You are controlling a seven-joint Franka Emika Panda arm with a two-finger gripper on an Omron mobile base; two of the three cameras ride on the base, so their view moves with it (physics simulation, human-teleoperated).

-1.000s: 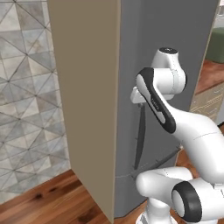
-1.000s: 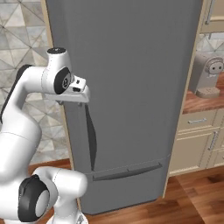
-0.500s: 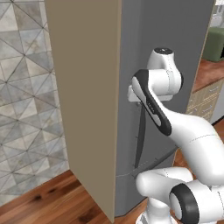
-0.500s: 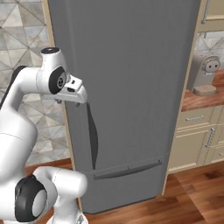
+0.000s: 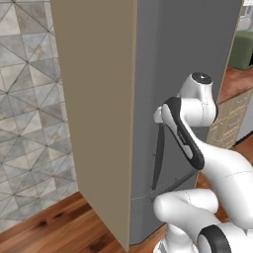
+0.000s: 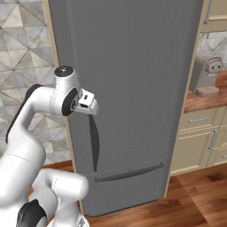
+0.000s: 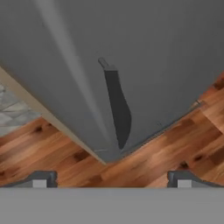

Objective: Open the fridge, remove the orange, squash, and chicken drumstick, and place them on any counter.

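The fridge (image 6: 133, 66) is a tall matte grey appliance and its door is shut. Its long dark curved handle (image 6: 94, 144) runs down the door's left side, also seen as the handle (image 5: 158, 158) and the handle (image 7: 118, 107). My gripper (image 6: 91, 103) is at the handle's top end, close to the door; whether it touches the door I cannot tell. In the hand view the gripper (image 7: 112, 179) is open, fingertips (image 7: 41, 178) wide apart with nothing between them. The orange, squash and chicken drumstick are hidden behind the door. The counter is in view at the right.
A beige panel (image 5: 94, 99) flanks the fridge on the left, beside a tiled wall (image 5: 29, 99). To the right stand beige cabinets (image 6: 199, 137) under a wood top with a coffee machine (image 6: 207, 75). The wood floor (image 6: 177, 199) lies in front.
The hand has come down a little along the door toward the handle's top. The jaws stay open and the fridge door stays shut.
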